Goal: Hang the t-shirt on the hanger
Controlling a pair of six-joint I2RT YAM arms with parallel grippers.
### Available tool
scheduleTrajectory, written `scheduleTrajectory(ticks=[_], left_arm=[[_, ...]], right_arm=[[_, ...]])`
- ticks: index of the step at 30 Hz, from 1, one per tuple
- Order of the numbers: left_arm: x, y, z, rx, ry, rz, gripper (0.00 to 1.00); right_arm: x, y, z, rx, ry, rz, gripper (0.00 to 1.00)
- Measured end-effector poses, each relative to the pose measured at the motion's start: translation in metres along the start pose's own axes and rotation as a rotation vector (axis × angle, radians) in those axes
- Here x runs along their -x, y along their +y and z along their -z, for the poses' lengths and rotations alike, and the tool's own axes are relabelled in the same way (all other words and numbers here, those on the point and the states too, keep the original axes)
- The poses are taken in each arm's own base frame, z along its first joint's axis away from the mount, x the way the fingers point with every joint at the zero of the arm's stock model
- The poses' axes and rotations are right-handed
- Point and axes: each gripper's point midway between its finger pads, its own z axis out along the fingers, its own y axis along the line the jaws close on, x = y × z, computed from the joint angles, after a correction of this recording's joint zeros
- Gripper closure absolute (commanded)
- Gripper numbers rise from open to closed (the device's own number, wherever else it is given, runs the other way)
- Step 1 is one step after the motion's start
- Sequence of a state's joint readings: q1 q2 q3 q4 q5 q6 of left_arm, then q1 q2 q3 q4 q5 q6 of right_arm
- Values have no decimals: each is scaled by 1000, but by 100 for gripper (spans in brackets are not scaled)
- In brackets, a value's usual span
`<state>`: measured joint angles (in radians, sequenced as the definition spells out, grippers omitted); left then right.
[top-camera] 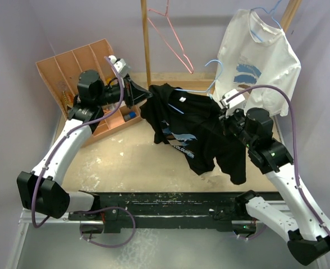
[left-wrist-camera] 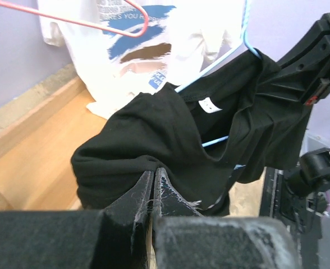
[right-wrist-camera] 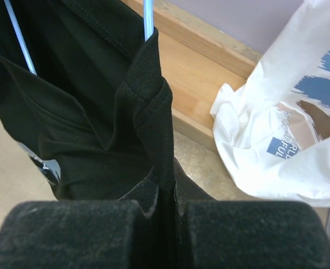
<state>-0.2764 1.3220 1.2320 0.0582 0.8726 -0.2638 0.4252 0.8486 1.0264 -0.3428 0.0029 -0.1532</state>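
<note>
T-shirt [top-camera: 187,131] hangs above centre of table [top-camera: 125,157], stretched between my grippers. My left gripper [top-camera: 144,94] clamped on its left edge, my right gripper [top-camera: 224,109] clamped on its right edge. Hanger [top-camera: 214,83] partly inside t-shirt, hook sticking up at right end. Other t-shirt [top-camera: 260,61] hangs far right, behind my right gripper. Spare hanger [top-camera: 173,39] hangs just right of upright post [top-camera: 146,39], behind t-shirt. Divider tray [top-camera: 75,64] leans far left, behind my left arm.

Bare table [top-camera: 125,162] lies open before the black t-shirt [top-camera: 176,109], while the wooden post [top-camera: 146,45], pink hanger [top-camera: 178,36] and white t-shirt [top-camera: 255,50] crowd behind it.
</note>
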Motion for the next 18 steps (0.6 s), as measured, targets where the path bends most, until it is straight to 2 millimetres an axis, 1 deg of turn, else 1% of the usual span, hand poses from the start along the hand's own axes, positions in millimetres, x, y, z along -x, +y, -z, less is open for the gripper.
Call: scheduleTrajectory(ticks=[4, 7, 9, 11, 15, 17, 18], left_arm=[[5, 10, 0, 44, -6, -40, 100], [1, 22, -1, 81, 4, -70, 100], [-6, 29, -2, 98, 20, -86, 100], [-19, 38, -3, 110, 53, -94, 88], [-41, 50, -2, 124, 116, -102, 54], [-45, 55, 3, 131, 131, -107, 39], [-43, 57, 6, 133, 134, -110, 32]], right_arm=[[1, -9, 5, -51, -2, -5, 100], [5, -15, 16, -84, -26, -6, 100], [10, -17, 25, -94, -52, -6, 100], [17, -16, 34, -89, -86, -2, 100], [25, -7, 45, -35, -131, 24, 100], [26, -3, 46, -4, -133, 39, 100], [26, -1, 45, 8, -128, 44, 100]])
